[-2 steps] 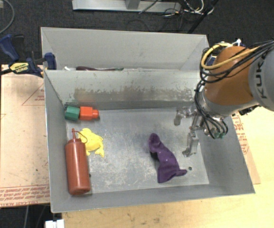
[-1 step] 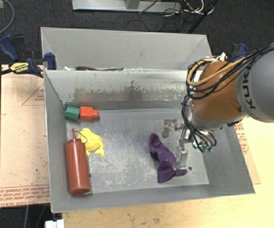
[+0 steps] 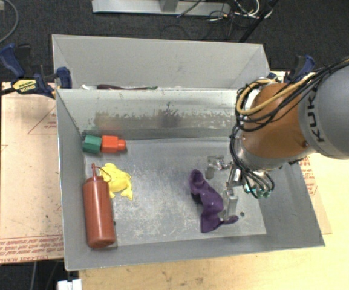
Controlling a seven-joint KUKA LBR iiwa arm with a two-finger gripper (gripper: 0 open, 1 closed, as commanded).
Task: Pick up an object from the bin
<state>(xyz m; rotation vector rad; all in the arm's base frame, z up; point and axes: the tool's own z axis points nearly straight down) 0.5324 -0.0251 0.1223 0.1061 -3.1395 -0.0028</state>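
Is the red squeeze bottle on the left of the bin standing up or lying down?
Lying down. The red bottle rests full-length on the bin floor, its nozzle beside the yellow toy.

Middle of the grey metal bin (image 3: 162, 228) was wide open, back wall to front edge. The left edge was crowded: a brownish-red plastic squeeze bottle (image 3: 98, 213) by the front-left corner, a yellow floppy soft toy (image 3: 118, 181) right against it, and a green-and-orange block (image 3: 103, 143) at the back-left corner. The right side was blocked by the arm's orange-covered wrist (image 3: 271, 132) and a limp purple rubbery piece (image 3: 205, 198).
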